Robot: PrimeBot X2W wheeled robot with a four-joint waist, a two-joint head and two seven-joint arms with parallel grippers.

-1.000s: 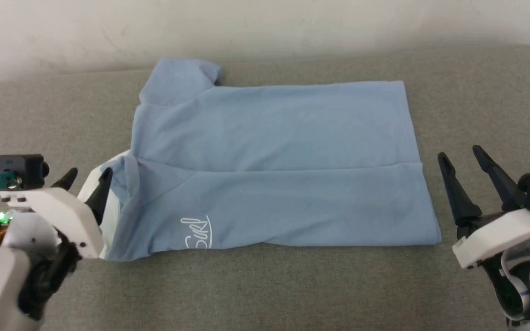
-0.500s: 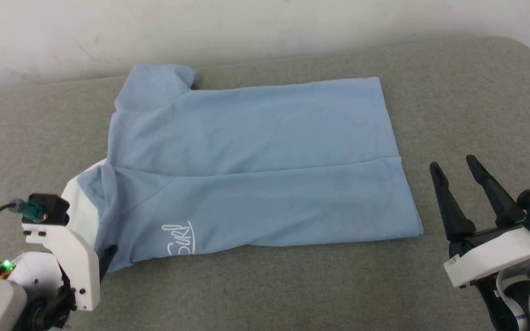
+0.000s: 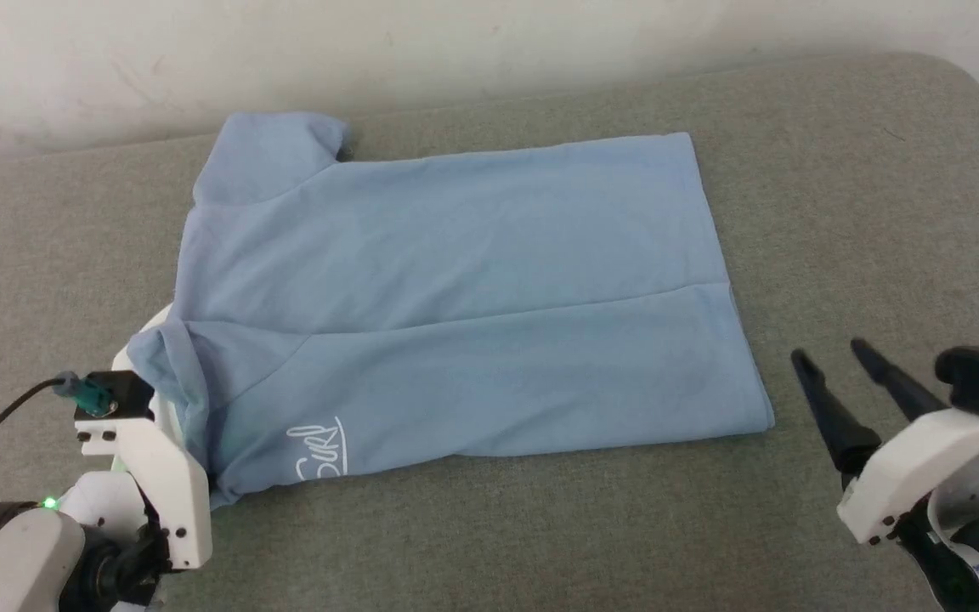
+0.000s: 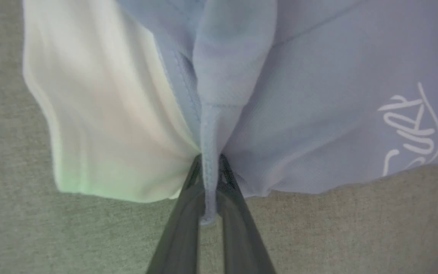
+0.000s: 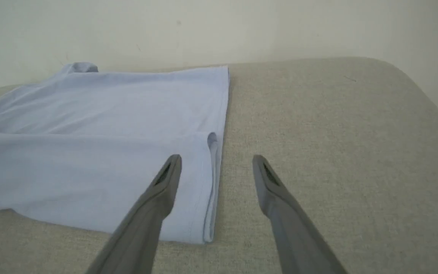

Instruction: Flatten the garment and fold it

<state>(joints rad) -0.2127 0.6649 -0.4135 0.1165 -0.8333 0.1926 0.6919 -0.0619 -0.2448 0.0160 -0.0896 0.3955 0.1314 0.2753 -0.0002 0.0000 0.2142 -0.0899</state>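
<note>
The garment (image 3: 455, 280), a light blue T-shirt, lies flat on the grey padded surface with its near long side folded over. A white script logo (image 3: 319, 450) sits near its front left corner. My left gripper (image 4: 208, 160) is shut on a blue seam of the garment (image 4: 318, 76) beside a white patch (image 4: 101, 106). In the head view the left gripper (image 3: 205, 484) sits at that front left corner, fingertips hidden under its white housing. My right gripper (image 3: 829, 355) stands open just right of the garment's front right corner. Just left of the fingers of the right gripper (image 5: 216, 160) lies the garment's (image 5: 89, 133) hemmed edge.
The grey padded surface (image 3: 838, 187) stretches to the right and front of the shirt and curves down at its far right corner. A pale wall (image 3: 455, 51) stands right behind it. A cable (image 3: 5, 416) runs off the left wrist.
The head camera has shifted. My left gripper went from open beside the white patch to shut on the garment's front left edge. The right gripper stayed open near the right hem.
</note>
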